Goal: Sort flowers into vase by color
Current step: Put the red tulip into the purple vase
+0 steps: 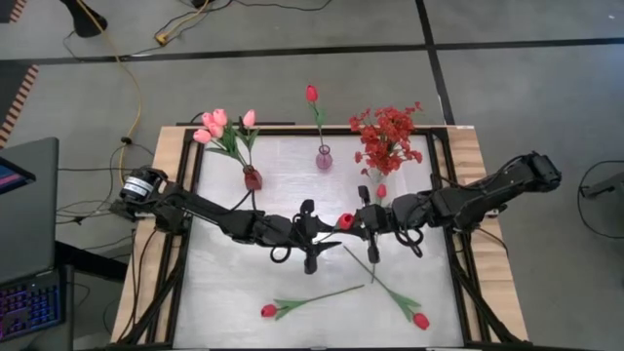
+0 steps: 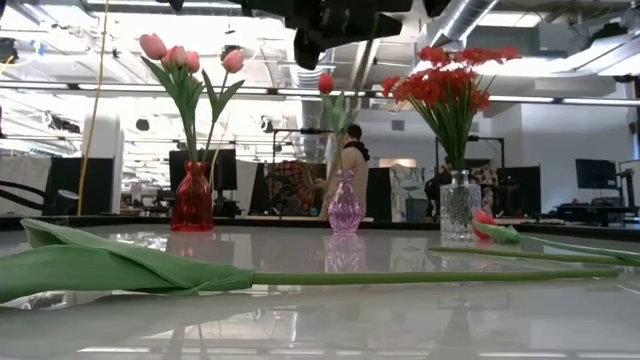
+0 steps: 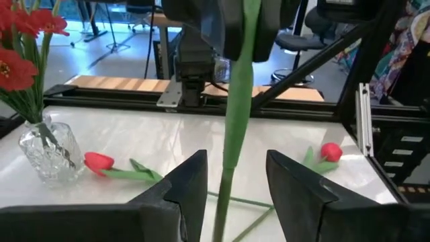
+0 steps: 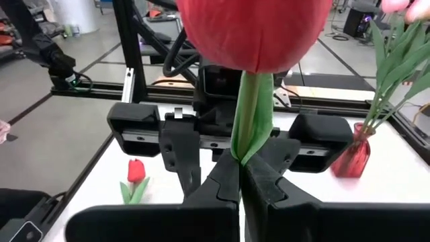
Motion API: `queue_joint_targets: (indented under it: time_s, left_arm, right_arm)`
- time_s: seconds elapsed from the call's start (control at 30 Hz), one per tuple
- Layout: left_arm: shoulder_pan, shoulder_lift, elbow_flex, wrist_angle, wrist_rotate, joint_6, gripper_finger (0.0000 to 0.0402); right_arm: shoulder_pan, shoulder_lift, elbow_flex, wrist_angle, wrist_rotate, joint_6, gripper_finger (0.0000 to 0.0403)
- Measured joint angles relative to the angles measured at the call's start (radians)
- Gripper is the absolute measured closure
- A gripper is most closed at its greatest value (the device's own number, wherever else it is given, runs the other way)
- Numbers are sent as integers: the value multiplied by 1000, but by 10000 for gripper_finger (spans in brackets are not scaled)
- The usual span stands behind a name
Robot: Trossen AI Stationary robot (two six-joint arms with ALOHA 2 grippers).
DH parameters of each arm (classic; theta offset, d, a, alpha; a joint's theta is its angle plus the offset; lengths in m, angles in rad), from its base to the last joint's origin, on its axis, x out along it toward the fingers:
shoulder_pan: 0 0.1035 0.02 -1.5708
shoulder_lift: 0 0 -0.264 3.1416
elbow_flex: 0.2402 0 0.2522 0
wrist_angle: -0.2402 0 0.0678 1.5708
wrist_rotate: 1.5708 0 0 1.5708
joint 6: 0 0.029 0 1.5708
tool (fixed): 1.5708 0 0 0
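From above, the two dark arms meet at mid-table: the right gripper is clamped on a red tulip whose bloom points up, with the left gripper just beside it. Two more red tulips lie on the table nearer the front edge than both grippers. Beyond them stand a red vase of pink tulips, a pink vase with one red tulip, and a clear vase of red blossoms.

At table height, a fallen green stem stretches across the foreground before the three vases.

The left wrist camera shows that gripper's fingers standing apart on either side of the held stem, not yet pinching it.

The right wrist camera shows its fingers pressed together on the stem just below the bloom.
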Motion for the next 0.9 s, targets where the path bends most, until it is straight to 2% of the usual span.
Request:
queue_joint_targets:
  time_s: [0.13,0.63,0.9]
  left_arm:
    - [0,0,0,-3,-2,-6,279]
    - [0,-2,0,-17,-3,-13,393]
    - [-2,-2,0,-14,-16,-3,400]
  right_arm:
    - [0,-1,0,-20,0,-1,376]
    - [20,-1,0,-58,1,7,375]
    - [19,-1,0,-57,3,45,341]
